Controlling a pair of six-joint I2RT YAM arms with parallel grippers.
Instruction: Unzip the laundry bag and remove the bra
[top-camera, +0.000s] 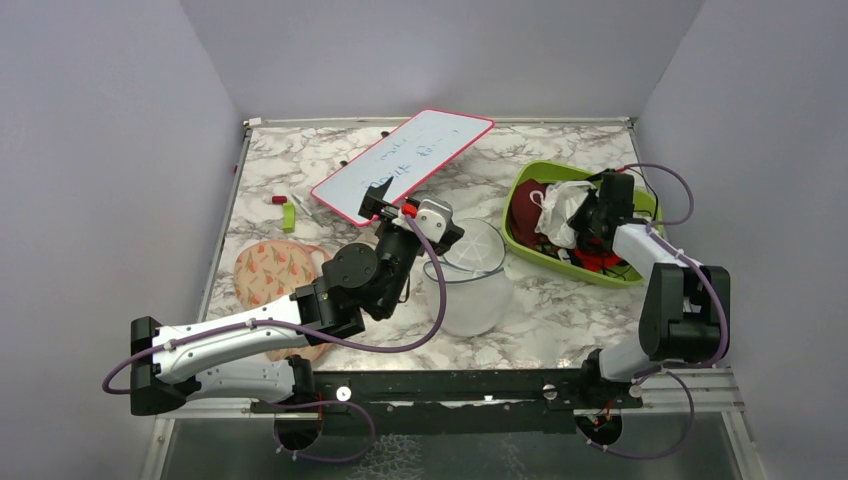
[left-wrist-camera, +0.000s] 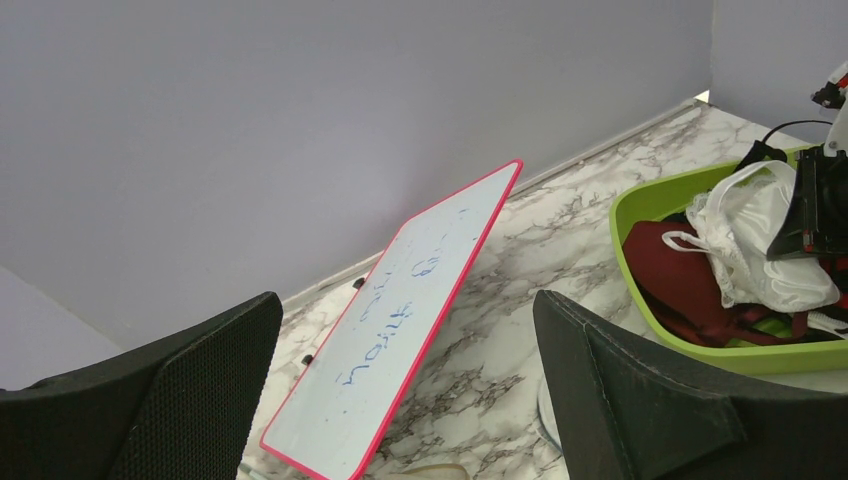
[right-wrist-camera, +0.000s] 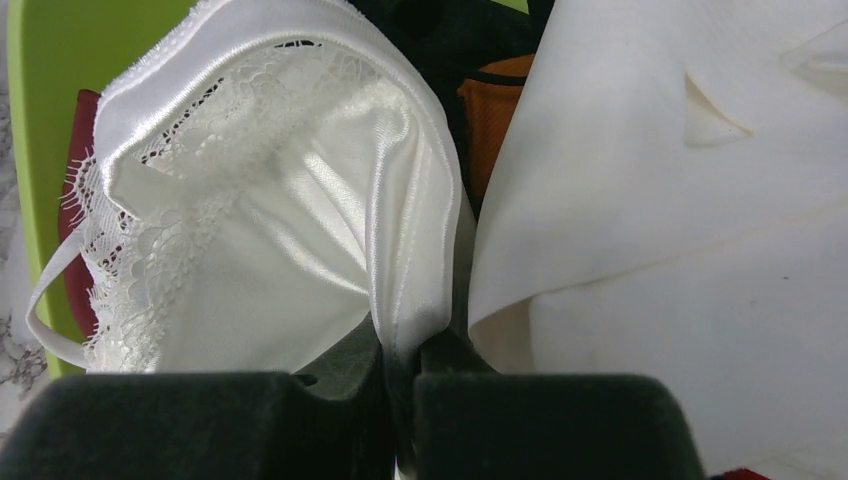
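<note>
The translucent white mesh laundry bag (top-camera: 472, 275) stands on the marble table, right of my left arm. A dark maroon bra (top-camera: 525, 205) (left-wrist-camera: 680, 270) lies at the left end of the green bin (top-camera: 530, 255). My right gripper (top-camera: 585, 222) (right-wrist-camera: 405, 360) is over the bin, shut on a fold of a white satin and lace garment (top-camera: 562, 212) (right-wrist-camera: 290, 220). My left gripper (top-camera: 380, 207) (left-wrist-camera: 405, 300) hangs open and empty above the table, between the bag and the whiteboard. The bag's zip is not legible from here.
A red-framed whiteboard (top-camera: 405, 165) (left-wrist-camera: 400, 320) lies tilted at the back. A peach floral pouch (top-camera: 272, 270) sits at the left, beside my left arm. A small green piece (top-camera: 288, 217) and a red one (top-camera: 279, 199) lie nearby. Red and black garments (top-camera: 600, 262) fill the bin.
</note>
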